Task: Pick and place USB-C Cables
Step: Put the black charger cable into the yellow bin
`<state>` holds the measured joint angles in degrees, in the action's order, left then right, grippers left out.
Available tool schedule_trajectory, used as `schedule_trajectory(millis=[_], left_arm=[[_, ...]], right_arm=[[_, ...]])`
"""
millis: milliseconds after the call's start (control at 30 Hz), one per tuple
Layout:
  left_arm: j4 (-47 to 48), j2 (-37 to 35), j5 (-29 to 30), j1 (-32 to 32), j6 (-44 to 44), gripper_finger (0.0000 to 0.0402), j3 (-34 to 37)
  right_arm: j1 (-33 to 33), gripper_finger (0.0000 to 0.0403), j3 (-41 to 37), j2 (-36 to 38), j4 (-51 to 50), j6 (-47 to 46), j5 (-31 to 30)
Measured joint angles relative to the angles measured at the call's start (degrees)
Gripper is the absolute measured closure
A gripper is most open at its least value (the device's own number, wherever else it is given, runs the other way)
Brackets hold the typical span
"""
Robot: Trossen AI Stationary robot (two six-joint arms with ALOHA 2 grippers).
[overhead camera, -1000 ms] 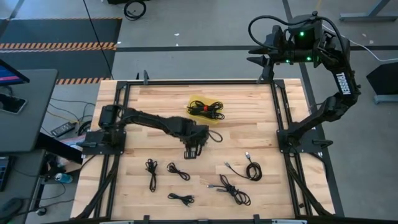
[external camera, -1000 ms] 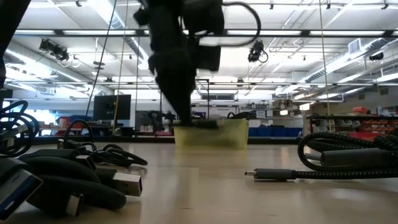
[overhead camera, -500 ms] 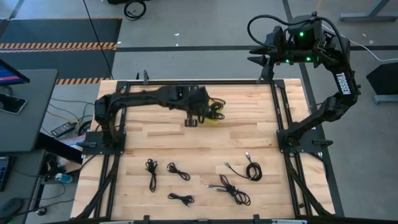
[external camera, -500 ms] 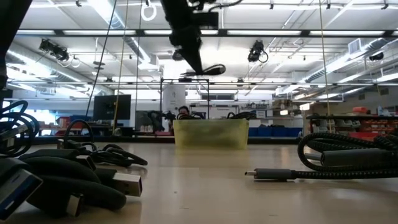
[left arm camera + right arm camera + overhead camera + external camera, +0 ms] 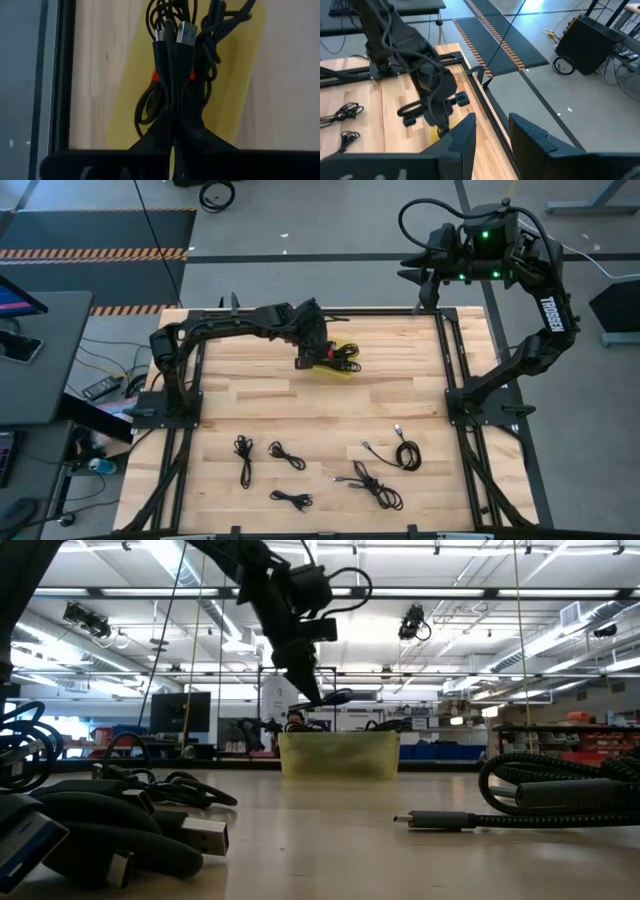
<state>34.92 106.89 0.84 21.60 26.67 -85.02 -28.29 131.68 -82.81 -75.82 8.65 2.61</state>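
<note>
Now the left hand, pinched tight on a cable, hangs over the yellow tray at upper centre; lower it inside, then release. Right hand waits, part open.

A: What occupies the centre of the high view?
B: A pale wooden worktop inside a black metal frame, with a yellow tray near its upper middle.

A: And around it?
B: Grey floor; orange-and-black hazard tape at upper left, a dark desk at left, and a black wheeled cart at upper right of the right wrist view.
</note>
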Motion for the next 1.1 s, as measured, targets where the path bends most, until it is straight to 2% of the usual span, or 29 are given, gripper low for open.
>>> schedule_trajectory(millis=[200,333,633,800,1100], left_arm=[[-7.1,0.0,-4.0,0.7,1.0,0.0386,4.8],[-10.7,0.0,-4.2,0.7,1.1,0.0386,6.6],[-10.8,0.0,-4.3,0.7,1.7,0.0379,6.9],[-10.7,0.0,-6.9,0.7,1.7,0.0387,6.9],[-11.5,0.8,-6.6,1.2,1.4,0.0387,6.9]], right_arm=[[0.0,0.0281,0.0,0.0,0.4,-1.2,0.0],[0.0,0.0281,0.0,0.0,0.8,-1.3,0.0],[0.0,0.0281,0.0,0.0,0.8,-2.6,0.0],[0.0,0.0281,0.0,0.0,0.8,-2.6,0.0],[0.0,0.0281,0.0,0.0,0.8,-2.6,0.0]])
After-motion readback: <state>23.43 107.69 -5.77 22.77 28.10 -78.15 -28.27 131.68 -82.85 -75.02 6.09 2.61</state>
